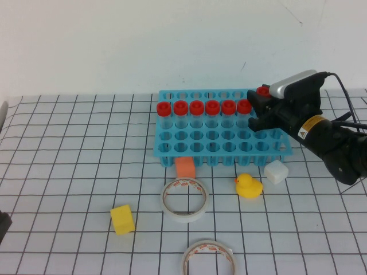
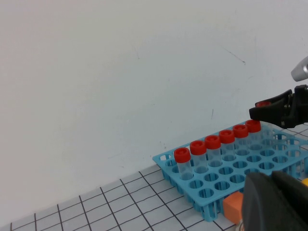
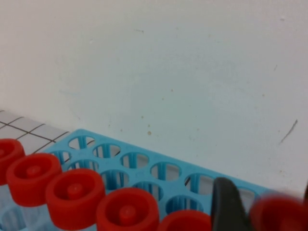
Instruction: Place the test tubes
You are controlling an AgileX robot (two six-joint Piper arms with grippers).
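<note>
Red-capped test tube [image 1: 262, 90] is hanging upright, pinched in the right gripper [image 1: 259, 110] over the blue rack's [image 1: 172, 150] far right end, just beside the row of six seated tubes [image 1: 204, 107], while the left gripper [image 2: 276, 199], pressed shut, is idling well apart at the near left.

Bright, even, diffuse light flattens the white wall [image 1: 172, 40]; only faint, soft shadows sit under the blue rack [image 1: 162, 153]. Up close the wrist views blur: the left gripper [image 2: 274, 197] is a dark smear, the nearest test tube [image 3: 281, 211] a red haze.
</note>
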